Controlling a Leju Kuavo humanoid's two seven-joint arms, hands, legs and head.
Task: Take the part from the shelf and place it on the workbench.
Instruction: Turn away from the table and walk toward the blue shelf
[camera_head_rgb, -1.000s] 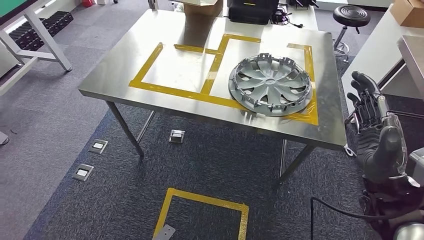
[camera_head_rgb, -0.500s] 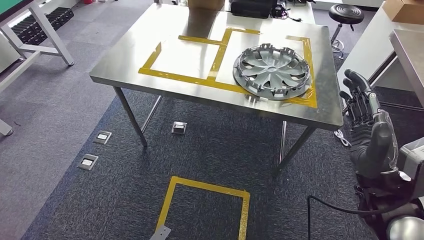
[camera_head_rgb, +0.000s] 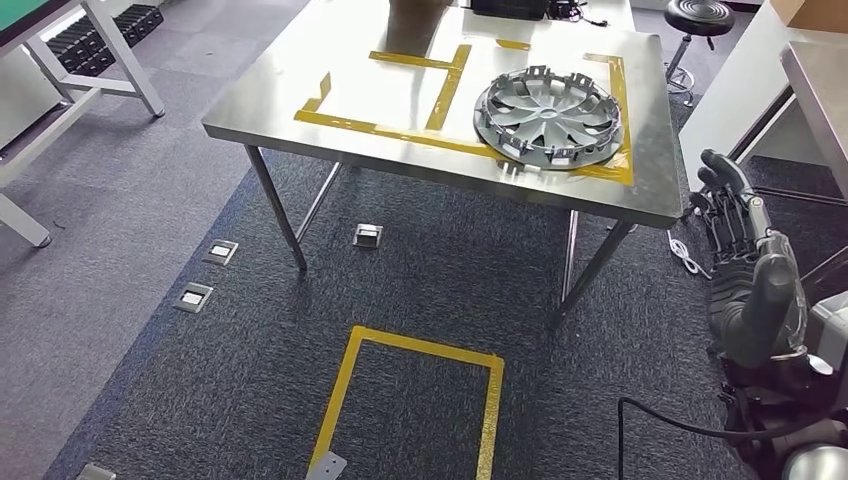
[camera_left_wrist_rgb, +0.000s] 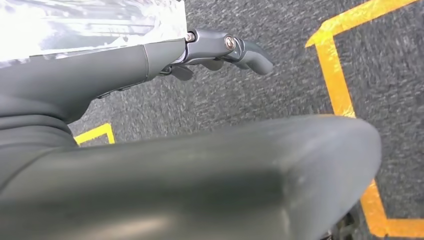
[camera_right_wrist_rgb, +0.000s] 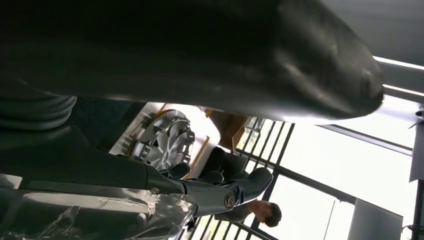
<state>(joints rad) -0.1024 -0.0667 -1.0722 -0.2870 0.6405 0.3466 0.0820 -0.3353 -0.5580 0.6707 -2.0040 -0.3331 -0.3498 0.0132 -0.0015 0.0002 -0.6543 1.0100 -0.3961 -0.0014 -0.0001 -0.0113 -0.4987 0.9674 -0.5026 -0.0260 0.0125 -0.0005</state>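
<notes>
Right robot hand (camera_head_rgb: 745, 265) hangs beside the table's right edge, fingers extended and apart, holding nothing. Left robot hand (camera_left_wrist_rgb: 150, 65) is seen over the dark carpet (camera_head_rgb: 440, 290), fingers stretched out, empty.

Versus 1.0 s ago: whole head view has shifted, so the camera moved; the table (camera_head_rgb: 290, 105) now sits higher and farther up the frame. Hubcap position on the table looks unchanged.

Hubcap (camera_head_rgb: 547, 116) lies flat on the table's right side, inside the yellow tape outline (camera_head_rgb: 440, 95), overlapping its near strip.

Table's far edge is cut off. In the right wrist view the thumb blocks much; hubcap (camera_right_wrist_rgb: 167, 140) partly visible.

Table: brushed steel, reflective. Hubcap: silver-grey, round, spoked, clips around the rim. Yellow tape square (camera_head_rgb: 420, 400) on the carpet.
</notes>
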